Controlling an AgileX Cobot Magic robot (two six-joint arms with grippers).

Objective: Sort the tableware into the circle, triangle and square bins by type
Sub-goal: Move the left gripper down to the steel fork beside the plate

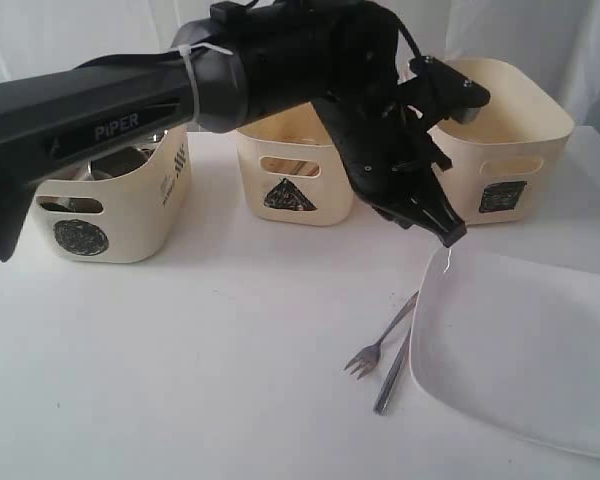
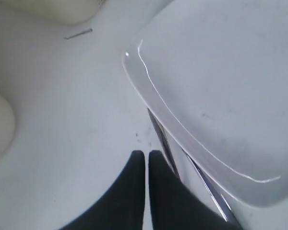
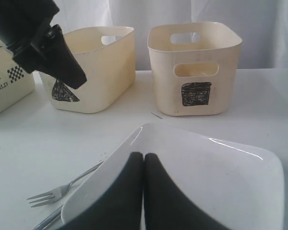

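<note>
Left gripper: jaws pressed together, empty, over far corner of large white rounded-square plate. Slim metal fork lies alongside plate's left edge (handle end toward the tips).

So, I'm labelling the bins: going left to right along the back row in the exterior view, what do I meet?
Circle bin → triangle bin → square bin.
</note>
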